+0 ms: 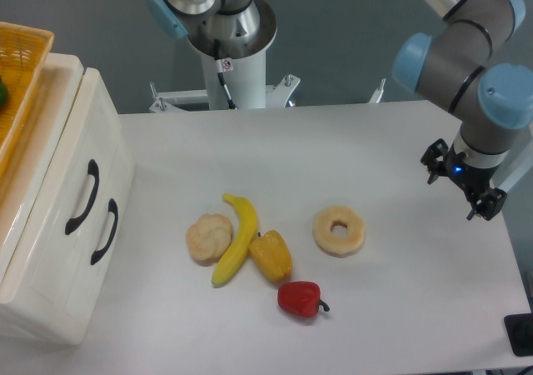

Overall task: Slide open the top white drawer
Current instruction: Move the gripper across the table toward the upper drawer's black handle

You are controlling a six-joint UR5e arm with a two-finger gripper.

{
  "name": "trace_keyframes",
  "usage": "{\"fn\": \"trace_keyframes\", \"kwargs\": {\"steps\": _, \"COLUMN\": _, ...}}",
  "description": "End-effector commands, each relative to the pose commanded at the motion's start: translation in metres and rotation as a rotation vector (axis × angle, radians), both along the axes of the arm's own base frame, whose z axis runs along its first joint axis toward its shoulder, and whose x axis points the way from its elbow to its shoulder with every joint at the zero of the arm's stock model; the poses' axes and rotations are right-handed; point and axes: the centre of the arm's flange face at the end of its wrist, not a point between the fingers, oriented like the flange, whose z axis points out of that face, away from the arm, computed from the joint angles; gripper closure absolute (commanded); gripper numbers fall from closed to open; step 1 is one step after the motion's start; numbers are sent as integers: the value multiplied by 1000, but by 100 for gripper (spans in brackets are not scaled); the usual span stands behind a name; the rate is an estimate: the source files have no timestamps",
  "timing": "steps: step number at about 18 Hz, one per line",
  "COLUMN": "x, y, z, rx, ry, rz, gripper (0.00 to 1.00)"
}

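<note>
Gripper [463, 187] open, empty, raised at the table's [400, 142] right edge, far from the closed top white drawer [62, 187].

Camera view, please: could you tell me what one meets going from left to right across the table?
Top white drawer → cauliflower → banana → yellow pepper → red pepper → donut → end effector.

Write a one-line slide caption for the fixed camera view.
Gripper hovers at the table's right, far from the closed top white drawer; toy foods lie between.
</note>
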Motion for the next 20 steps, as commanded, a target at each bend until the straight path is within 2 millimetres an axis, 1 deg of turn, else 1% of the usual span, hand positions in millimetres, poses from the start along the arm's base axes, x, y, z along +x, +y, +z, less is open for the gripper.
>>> {"fn": "trace_keyframes", "kwargs": {"steps": 2, "x": 3, "y": 1, "z": -2, "rx": -3, "ry": -7, "rz": -3, "gripper": 0}}
{"fn": "trace_keyframes", "kwargs": {"steps": 4, "x": 13, "y": 8, "z": -1, "rx": -9, "ry": -11, "rz": -14, "gripper": 0}}
{"fn": "trace_keyframes", "kwargs": {"steps": 6, "x": 32, "y": 14, "z": -1, "rx": 2, "ry": -18, "rz": -2, "gripper": 0}}
{"fn": "trace_keyframes", "kwargs": {"steps": 8, "x": 55, "y": 9, "z": 1, "rx": 7, "ry": -29, "rz": 42, "gripper": 0}}
{"fn": "trace_keyframes", "kwargs": {"steps": 10, "x": 80, "y": 15, "z": 10, "rx": 51, "ry": -7, "rz": 93, "gripper": 0}}
{"fn": "trace_keyframes", "kwargs": {"steps": 11, "x": 91, "y": 19, "z": 9, "rx": 72, "ry": -22, "rz": 124, "gripper": 0}}
{"fn": "trace_keyframes", "kwargs": {"steps": 12, "x": 102, "y": 22, "z": 11, "rx": 80, "ry": -24, "rz": 143, "gripper": 0}}
{"fn": "trace_keyframes", "kwargs": {"steps": 13, "x": 115, "y": 29, "z": 11, "rx": 76, "ry": -26, "rz": 148, "gripper": 0}}
{"fn": "trace_keyframes", "kwargs": {"steps": 15, "x": 133, "y": 43, "z": 13, "rx": 73, "ry": -26, "rz": 171, "gripper": 0}}
{"fn": "trace_keyframes", "kwargs": {"steps": 16, "x": 142, "y": 51, "z": 17, "rx": 68, "ry": -19, "rz": 183, "gripper": 0}}
{"fn": "trace_keyframes", "kwargs": {"steps": 17, "x": 154, "y": 59, "z": 18, "rx": 61, "ry": -22, "rz": 197, "gripper": 0}}
{"fn": "trace_keyframes", "kwargs": {"steps": 18, "x": 168, "y": 70, "z": 15, "rx": 60, "ry": -33, "rz": 234, "gripper": 0}}
{"fn": "trace_keyframes", "kwargs": {"steps": 20, "x": 185, "y": 88, "z": 16, "rx": 69, "ry": -30, "rz": 312, "gripper": 0}}
